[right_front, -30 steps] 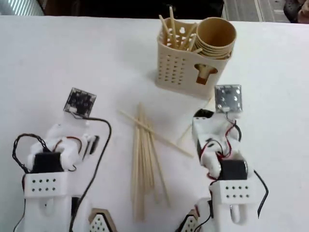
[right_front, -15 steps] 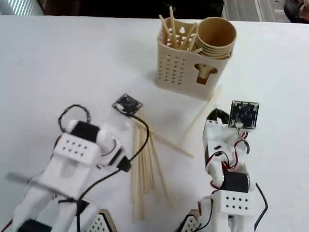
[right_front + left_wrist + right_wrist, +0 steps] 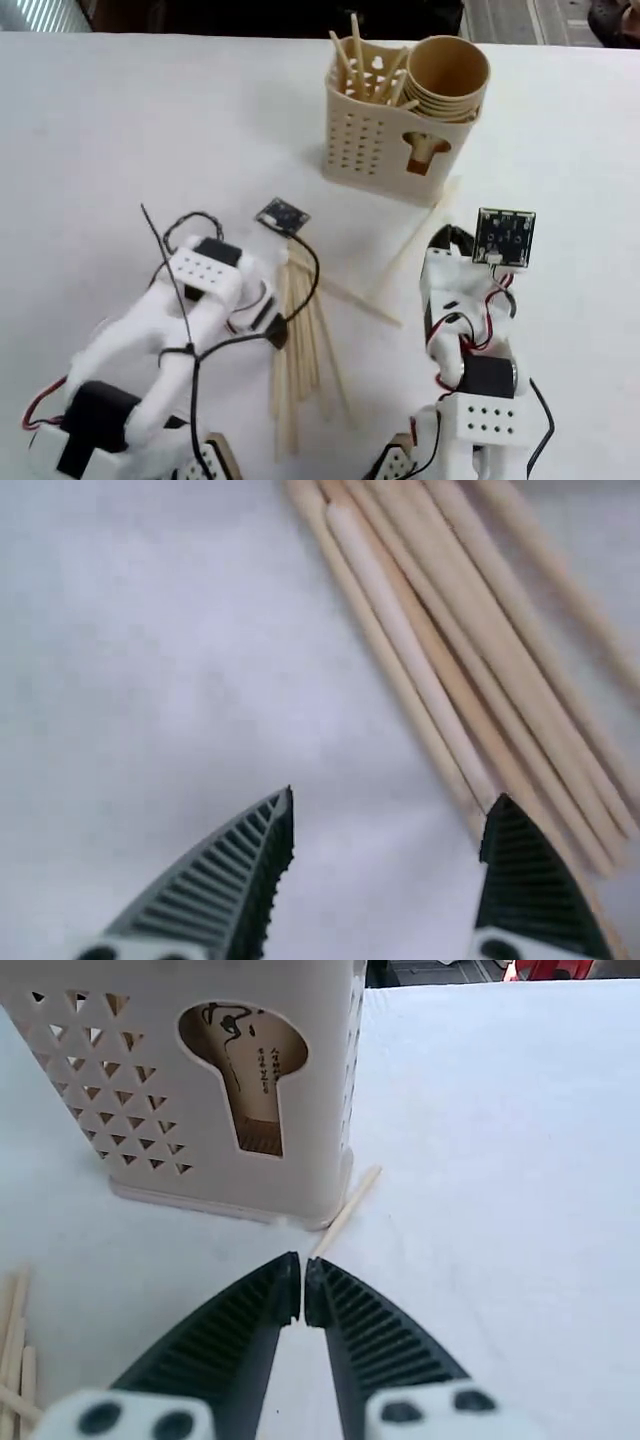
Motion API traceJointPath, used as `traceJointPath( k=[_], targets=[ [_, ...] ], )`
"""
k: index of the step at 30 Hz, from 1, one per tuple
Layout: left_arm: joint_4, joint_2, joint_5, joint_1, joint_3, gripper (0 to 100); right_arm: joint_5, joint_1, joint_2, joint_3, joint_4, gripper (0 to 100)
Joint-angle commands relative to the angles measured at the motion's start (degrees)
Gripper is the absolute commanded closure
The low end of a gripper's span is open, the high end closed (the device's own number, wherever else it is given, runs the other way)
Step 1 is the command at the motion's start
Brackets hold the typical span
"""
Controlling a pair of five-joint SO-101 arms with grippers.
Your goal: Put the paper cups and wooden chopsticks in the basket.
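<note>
While left gripper [image 3: 392, 798] gapes wide, one tip at loose chopsticks [image 3: 295, 340] | right gripper [image 3: 302, 1285] pinched empty, facing basket [image 3: 365, 135] | stray chopstick [image 3: 345, 1212] against basket corner | paper cups [image 3: 445, 80] inside

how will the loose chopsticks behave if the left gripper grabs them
Probably stiff and light: the chopsticks are thin, straight wooden sticks. Lying loose side by side, they may roll or scatter. The open left gripper might catch several at once.
</note>
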Motion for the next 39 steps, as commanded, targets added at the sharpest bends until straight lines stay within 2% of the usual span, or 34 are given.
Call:
traceJointPath(
  k=[1,6,16,21,24,29,34,39],
  targets=[
    [-0.35,0.66,0.79,2.42,-4.57,70,0.62,0.57,-0.92,-0.53,-1.19,97.4],
    [-0.79,0.84,0.88,3.74,-4.22,70,0.7,0.57,-0.92,-0.53,-1.19,97.4],
    [-6.07,0.92,2.29,-0.75,-1.32,70,0.7,0.57,-0.92,-0.53,-1.19,97.4],
    [-7.3,1.19,2.29,-0.48,-1.05,79,0.7,0.57,-0.92,-0.44,-1.01,97.4],
    [-6.95,4.35,2.29,-0.13,-2.64,80,0.7,0.57,-0.92,-0.44,-0.84,97.4],
    [-0.88,14.46,2.55,0.84,-11.96,80,0.7,0.57,-0.92,-0.44,-0.84,97.4],
    [8.97,23.16,2.64,1.01,-22.51,80,0.7,0.57,-0.75,-0.44,-0.84,97.4],
    [11.69,20.18,2.64,0.92,-24.09,80,0.7,0.31,-0.66,-0.44,-0.75,97.4]
  ],
)
